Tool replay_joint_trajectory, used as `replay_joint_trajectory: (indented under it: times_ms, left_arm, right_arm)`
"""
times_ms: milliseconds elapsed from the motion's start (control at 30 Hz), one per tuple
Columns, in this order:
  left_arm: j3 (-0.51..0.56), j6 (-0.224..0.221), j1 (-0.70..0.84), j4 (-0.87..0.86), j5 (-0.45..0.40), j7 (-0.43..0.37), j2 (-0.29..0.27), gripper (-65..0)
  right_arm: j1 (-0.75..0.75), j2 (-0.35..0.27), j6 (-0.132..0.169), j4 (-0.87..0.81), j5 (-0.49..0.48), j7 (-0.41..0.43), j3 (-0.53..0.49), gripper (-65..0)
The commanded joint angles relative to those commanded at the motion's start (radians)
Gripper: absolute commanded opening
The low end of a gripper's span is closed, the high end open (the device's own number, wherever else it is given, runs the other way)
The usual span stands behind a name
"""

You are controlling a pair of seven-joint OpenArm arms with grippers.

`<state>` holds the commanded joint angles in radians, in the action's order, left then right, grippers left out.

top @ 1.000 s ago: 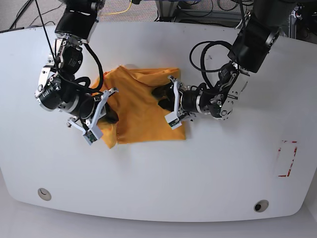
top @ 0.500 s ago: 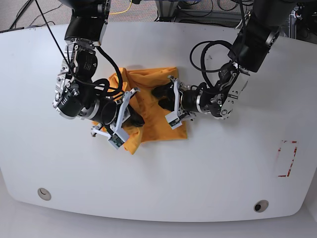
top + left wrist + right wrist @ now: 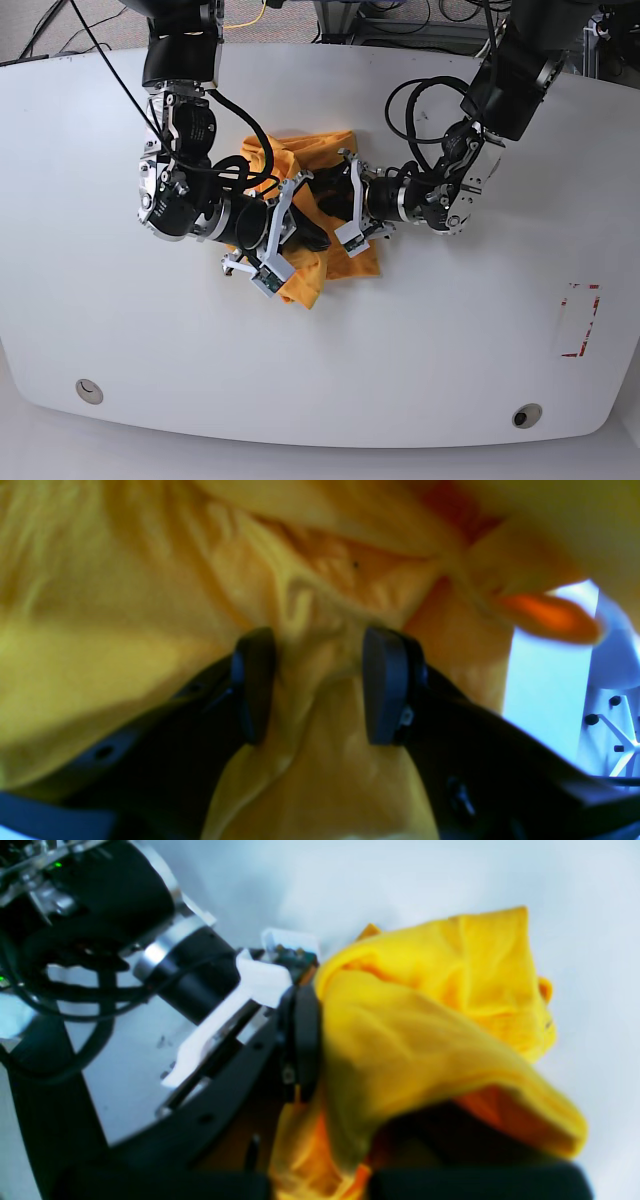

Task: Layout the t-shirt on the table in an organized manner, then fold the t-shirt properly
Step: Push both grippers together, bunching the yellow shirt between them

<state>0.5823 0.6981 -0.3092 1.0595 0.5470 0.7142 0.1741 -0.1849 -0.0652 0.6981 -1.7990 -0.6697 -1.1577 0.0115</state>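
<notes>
The orange-yellow t-shirt lies bunched near the middle of the white table, doubled over on itself. In the base view my right gripper, on the arm at that view's left, is shut on a fold of the cloth. My left gripper comes in from the right and is partly open over the shirt's upper part. The left wrist view shows both pads apart, with wrinkled t-shirt fabric between them. In the right wrist view the t-shirt drapes over one finger, and the other is hidden under cloth.
A red-marked rectangle sits near the table's right edge. Two round grommet holes lie along the front edge. Cables run beyond the far edge. The two arms are close together over the shirt.
My right gripper has moved rightward with the shirt's left edge, folding the cloth over toward my left gripper. The spread shirt has become narrower and bunched. The left gripper has barely moved.
</notes>
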Motion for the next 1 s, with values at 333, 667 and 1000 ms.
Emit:
replay_joint_trajectory:
  times_ms: [333, 667, 1000]
  left_arm:
    - [-0.002, 0.0, 0.0, 0.002, 0.002, -0.002, 0.002, -38.1]
    - [-0.06, 0.0, 0.002, 0.087, 0.003, 0.008, 0.005, -38.1]
    - [-0.127, 0.0, 0.002, 0.098, 0.002, 0.008, 0.005, -38.1]
  right_arm:
    - [-0.002, -0.006, 0.0, 0.032, 0.0, 0.071, -0.002, -19.7]
    - [-0.031, -0.002, 0.0, 0.018, 0.0, 0.068, -0.02, -11.3]
    - [-0.052, -0.005, 0.0, 0.017, 0.0, 0.068, -0.086, -14.1]
